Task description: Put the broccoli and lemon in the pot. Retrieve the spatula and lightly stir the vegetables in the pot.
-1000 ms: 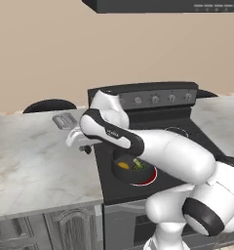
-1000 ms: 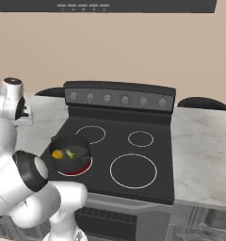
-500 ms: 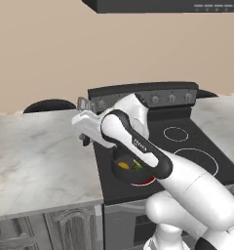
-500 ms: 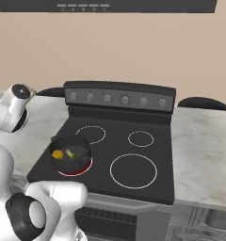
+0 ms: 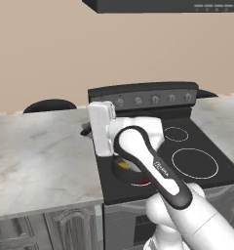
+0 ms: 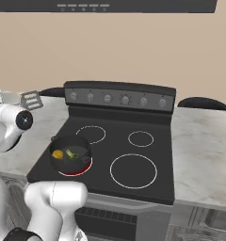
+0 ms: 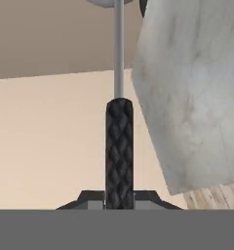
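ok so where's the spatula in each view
left base view: hidden behind the arm's white hand, at the stove's left edge.
right base view: spatula, slotted blade at far left, above the marble counter.
hand view: black handle up the centre, rising from the tool.
shared landmark: that marble counter beside the stove.

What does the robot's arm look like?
The arm is glossy white and rounded, like fat tubes joined together. A black band with small white lettering curves along one joint, and another joint has a round black cap. The pincer has dark grey tips.
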Robot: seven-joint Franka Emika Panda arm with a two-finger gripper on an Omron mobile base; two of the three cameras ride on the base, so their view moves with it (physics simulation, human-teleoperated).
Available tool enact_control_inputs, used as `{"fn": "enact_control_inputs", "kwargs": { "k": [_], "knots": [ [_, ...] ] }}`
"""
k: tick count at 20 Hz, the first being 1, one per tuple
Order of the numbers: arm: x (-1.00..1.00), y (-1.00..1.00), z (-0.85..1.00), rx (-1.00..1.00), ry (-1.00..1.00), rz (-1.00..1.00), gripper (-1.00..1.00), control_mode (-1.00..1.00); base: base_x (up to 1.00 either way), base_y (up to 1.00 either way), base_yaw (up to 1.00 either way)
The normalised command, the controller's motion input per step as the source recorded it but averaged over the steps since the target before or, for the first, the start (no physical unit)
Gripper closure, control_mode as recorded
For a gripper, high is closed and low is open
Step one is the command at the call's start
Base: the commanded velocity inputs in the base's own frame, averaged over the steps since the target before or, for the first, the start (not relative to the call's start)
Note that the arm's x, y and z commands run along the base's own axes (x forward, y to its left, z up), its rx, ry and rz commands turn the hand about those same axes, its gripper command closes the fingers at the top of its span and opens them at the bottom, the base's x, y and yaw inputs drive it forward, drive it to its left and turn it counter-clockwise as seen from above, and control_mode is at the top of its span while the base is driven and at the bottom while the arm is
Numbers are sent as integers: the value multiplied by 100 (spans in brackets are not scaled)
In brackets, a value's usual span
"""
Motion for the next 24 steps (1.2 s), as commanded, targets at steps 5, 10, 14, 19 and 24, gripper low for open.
{"fn": "enact_control_inputs", "kwargs": {
  "k": [5, 10, 14, 19, 24],
  "knots": [
    [-9, 0, 54, 54, 48, -28, 100, -100, 0, 0, 0],
    [-14, -6, 53, 53, 51, -26, 100, -100, 0, 0, 0],
    [-7, -20, 49, 43, 43, -22, 100, -100, 0, 0, 0],
    [2, -35, 52, 30, 32, 1, 100, -100, 0, 0, 0],
    [0, -47, 28, 21, 12, 26, 100, -100, 0, 0, 0]
  ]
}}
